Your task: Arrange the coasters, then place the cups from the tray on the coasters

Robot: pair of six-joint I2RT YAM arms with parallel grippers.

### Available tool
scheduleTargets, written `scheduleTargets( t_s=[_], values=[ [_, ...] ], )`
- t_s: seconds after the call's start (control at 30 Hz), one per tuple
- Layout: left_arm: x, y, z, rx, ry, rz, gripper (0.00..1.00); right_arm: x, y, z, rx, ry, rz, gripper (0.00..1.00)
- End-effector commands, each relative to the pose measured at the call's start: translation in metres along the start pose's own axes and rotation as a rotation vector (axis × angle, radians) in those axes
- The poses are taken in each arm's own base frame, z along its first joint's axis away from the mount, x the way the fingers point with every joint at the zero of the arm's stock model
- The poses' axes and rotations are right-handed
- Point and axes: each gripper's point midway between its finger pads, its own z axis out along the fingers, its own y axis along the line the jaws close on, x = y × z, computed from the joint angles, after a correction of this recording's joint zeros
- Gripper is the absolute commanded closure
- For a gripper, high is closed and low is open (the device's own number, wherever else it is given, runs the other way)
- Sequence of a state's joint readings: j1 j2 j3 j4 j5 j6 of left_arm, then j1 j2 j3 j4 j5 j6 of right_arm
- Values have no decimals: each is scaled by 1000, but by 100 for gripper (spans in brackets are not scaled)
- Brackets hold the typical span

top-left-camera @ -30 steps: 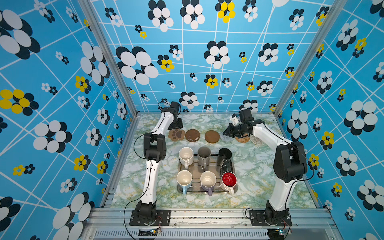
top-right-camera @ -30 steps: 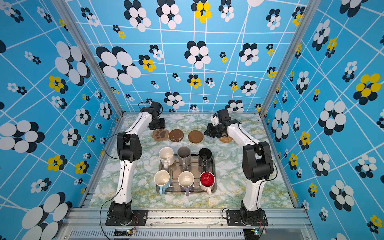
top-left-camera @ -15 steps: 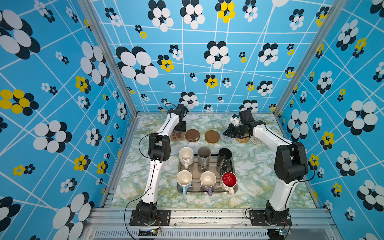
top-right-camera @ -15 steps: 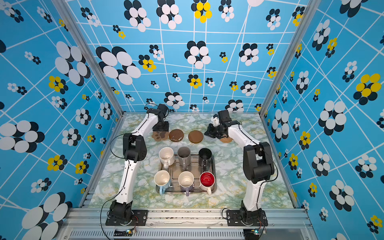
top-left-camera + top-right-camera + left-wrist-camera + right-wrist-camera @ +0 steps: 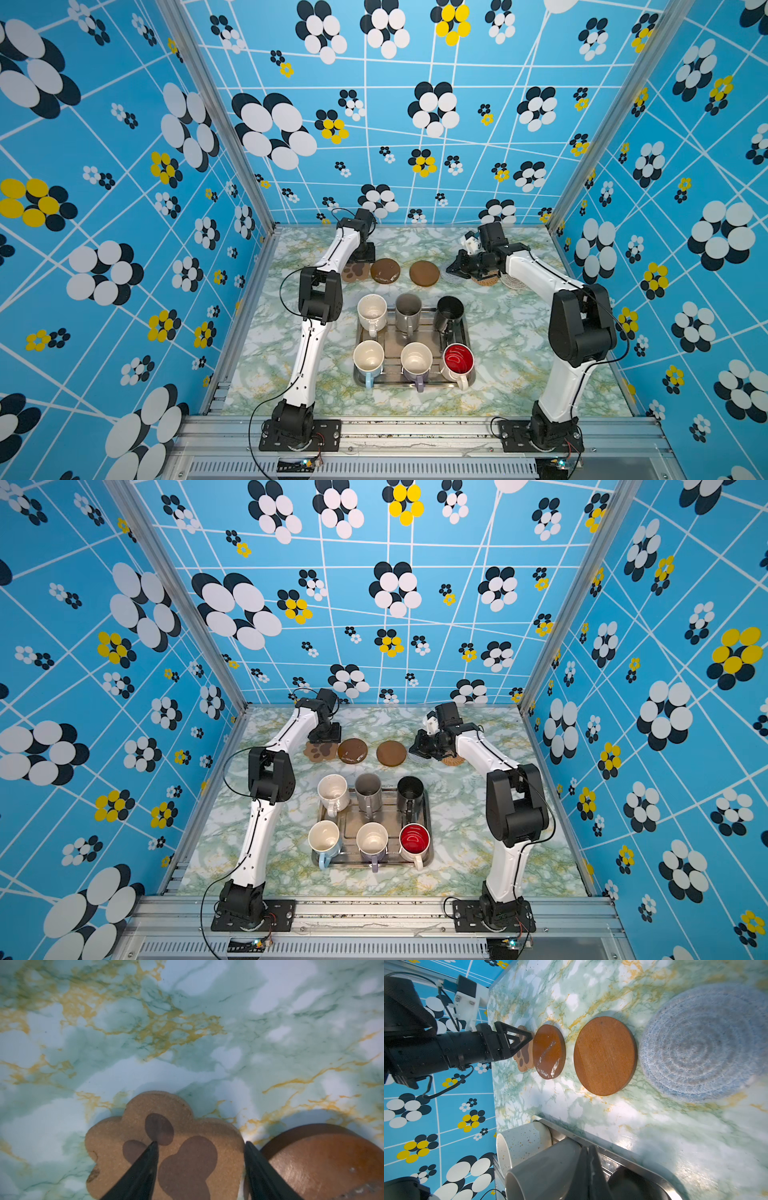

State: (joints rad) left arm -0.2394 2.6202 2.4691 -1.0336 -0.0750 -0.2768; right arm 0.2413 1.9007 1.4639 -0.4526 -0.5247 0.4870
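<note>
The coasters lie in a row running left to right across the far tabletop. From the left they are the paw coaster, the left brown disc, the right brown disc, the grey-white woven round, the tan rattan round and a pale woven round.

In both top views the left wrist hides its claw tips; only the wrist cameras show them. The left claw is released, its jaws partly spread. One fingertip is over the paw coaster's toe pads, and the other is at the gap between that coaster and the left brown disc. It grips nothing, and contact cannot be told.

The right claw is clenched with nothing between its fingers. In both top views it hangs over the grey-white woven round, hiding part of it, while the right wrist view shows that mat whole.

The tray sits just near of the row, with its long axis running left to right. Its far row holds the cream-white cup, the grey cup and the black cup. Its near row holds the light blue cup, the lilac cup and the red-lined cup. All are upright, and every handle points near.
</note>
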Motion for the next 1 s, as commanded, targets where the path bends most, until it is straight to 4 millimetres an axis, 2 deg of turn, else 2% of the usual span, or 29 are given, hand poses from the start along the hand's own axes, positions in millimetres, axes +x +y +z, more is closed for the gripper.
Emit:
scheduleTargets(
  t_s=[0.0, 0.2, 0.4, 0.53, 0.97],
  values=[
    [7, -7, 15, 2, 23, -1, 33, -2, 0, -5, -2, -19, -2, 99],
    [15, -5, 22, -25, 52, 20, 33, -1, -1, -3, -4, -12, 6, 100],
    [27, 5, 26, -74, 95, 52, 35, -1, -1, -3, -3, -12, 5, 100],
    [30, 12, 23, -106, 108, 73, 36, 0, -2, -1, -3, -9, 8, 100],
    [35, 15, 17, -114, 119, 81, 37, 2, -1, -2, -13, -8, 13, 100]
  ],
)
